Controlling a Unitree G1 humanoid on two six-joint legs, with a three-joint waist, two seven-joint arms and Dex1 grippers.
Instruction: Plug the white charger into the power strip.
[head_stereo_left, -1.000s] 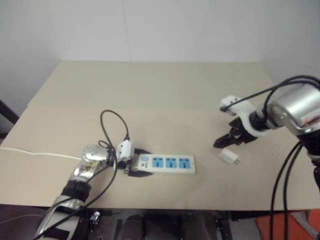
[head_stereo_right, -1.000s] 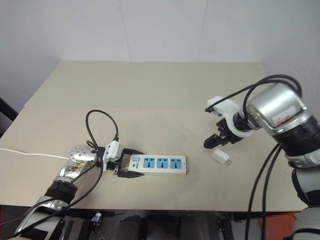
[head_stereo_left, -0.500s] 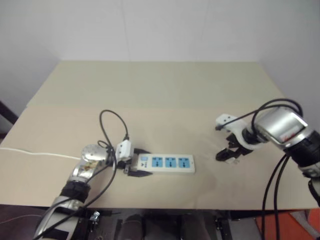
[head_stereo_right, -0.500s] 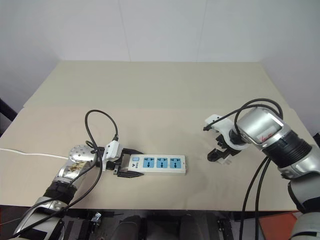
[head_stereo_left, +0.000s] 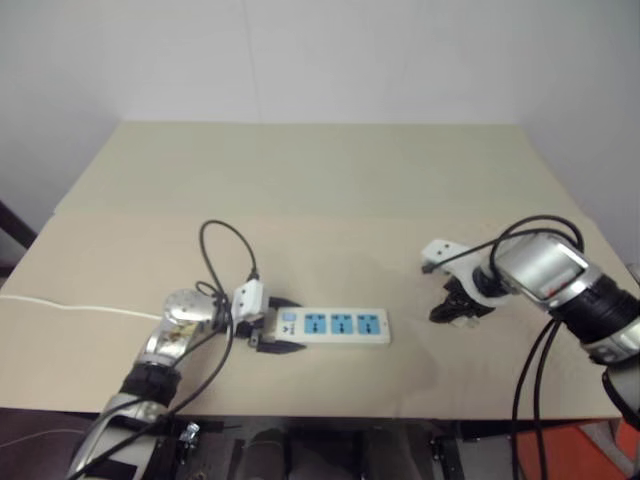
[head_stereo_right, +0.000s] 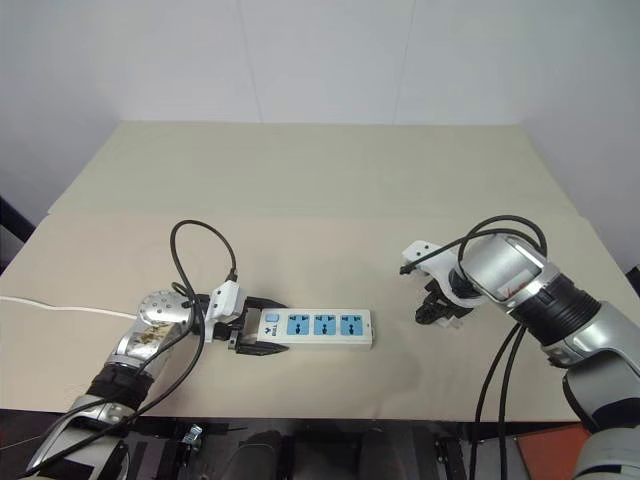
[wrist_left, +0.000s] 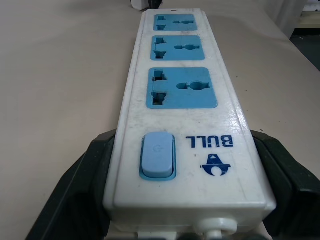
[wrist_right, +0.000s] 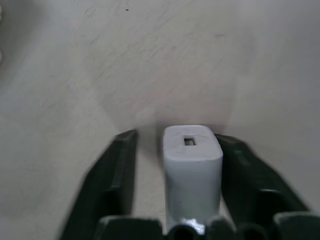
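Observation:
The power strip (head_stereo_left: 340, 326), a long white bar with three blue sockets and a blue switch, lies near the table's front edge. My left gripper (head_stereo_left: 289, 326) is shut on its switch end, with a black finger (wrist_left: 80, 190) pressed against each long side. The white charger (wrist_right: 192, 165), a small boxy adapter, lies on the table to the right of the strip. My right gripper (head_stereo_left: 455, 312) points down over it with its fingers on either side. One finger (wrist_right: 240, 170) sits against the charger; a gap remains at the other.
A thin white cord (head_stereo_left: 60, 305) runs off the table's left edge. A black cable (head_stereo_left: 225, 250) loops above my left wrist. The beige table (head_stereo_left: 320, 180) stretches back to a white wall, with bare surface between the strip and the charger.
My right gripper has come down from above the charger, so its fingers now straddle it. The left gripper and the power strip have stayed put.

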